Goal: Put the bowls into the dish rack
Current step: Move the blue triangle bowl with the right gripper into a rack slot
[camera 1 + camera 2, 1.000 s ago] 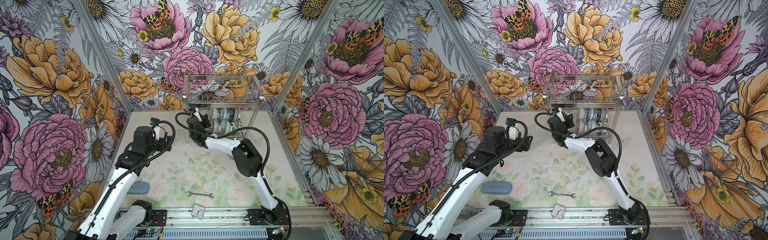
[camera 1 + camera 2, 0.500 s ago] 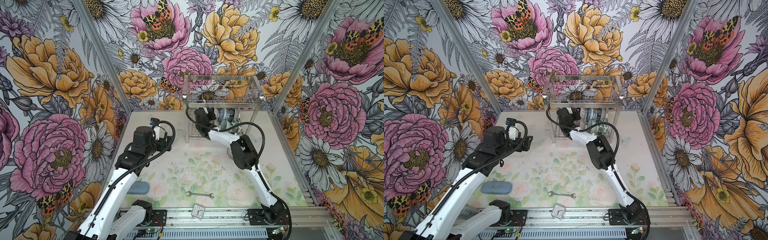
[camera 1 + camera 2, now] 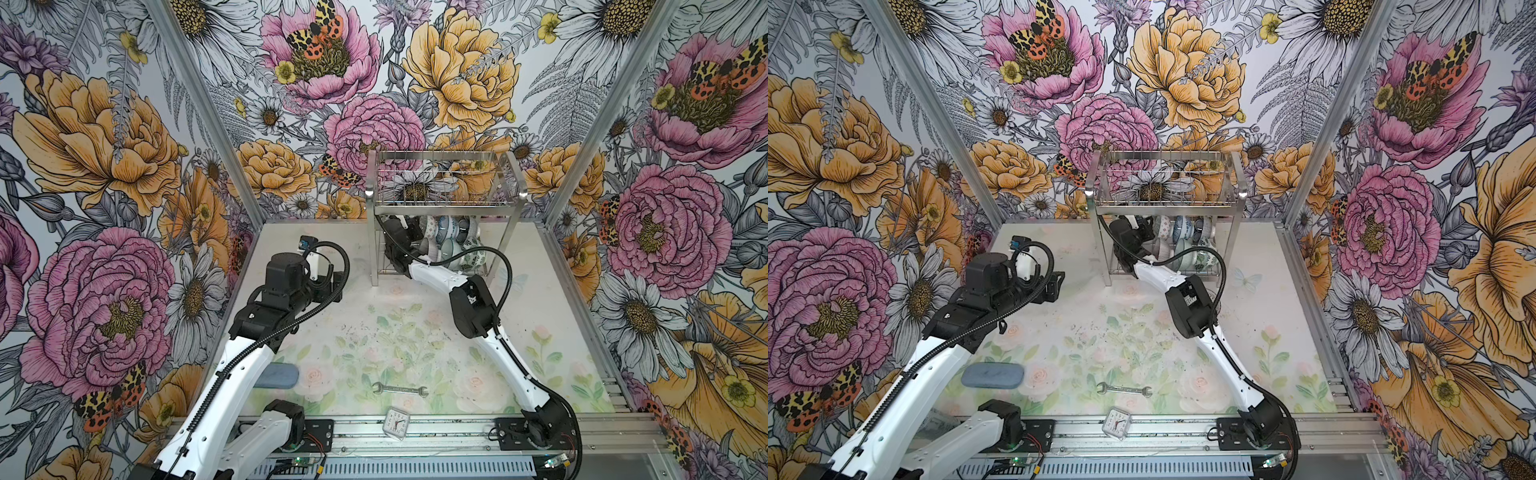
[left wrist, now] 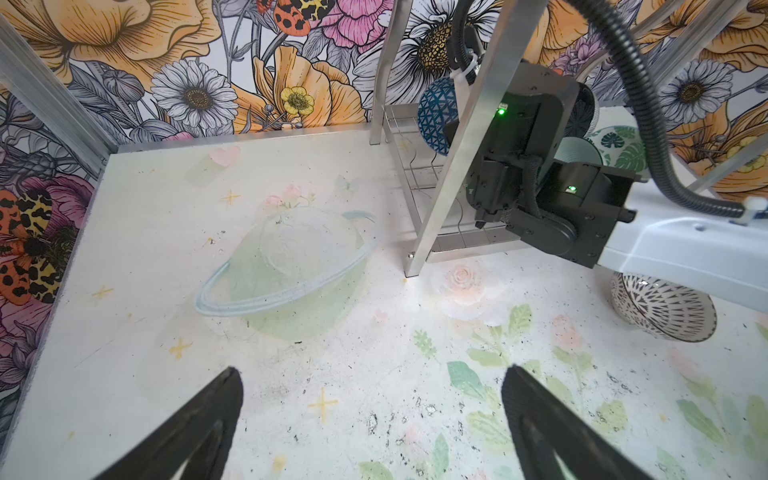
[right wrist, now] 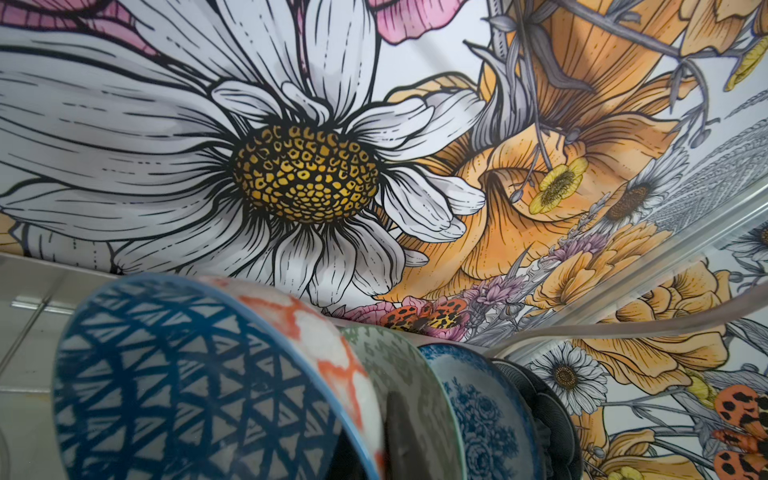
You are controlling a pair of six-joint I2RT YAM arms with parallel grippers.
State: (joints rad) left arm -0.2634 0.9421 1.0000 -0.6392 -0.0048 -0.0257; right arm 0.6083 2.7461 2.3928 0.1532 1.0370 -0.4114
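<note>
Bowls (image 3: 451,239) in dish rack (image 3: 374,249), clenched right end effector (image 3: 415,235) now deeper inside (left end effector (image 4: 372,370) released)

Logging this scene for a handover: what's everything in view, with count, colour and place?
Dish rack: one, steel, back of the table.
Racked bowls: at least seven, blue, red, green and grey, on edge in the lower tier.
Loose bowl: one, white with dark stripes, on the table before the rack.
Wrench: one, silver, table front.
Clock: one, white, front edge.
Case: one, blue-grey, front left.
Left gripper: one, black, open above the table.
Right arm: one, white and black, reaching into the rack.
</note>
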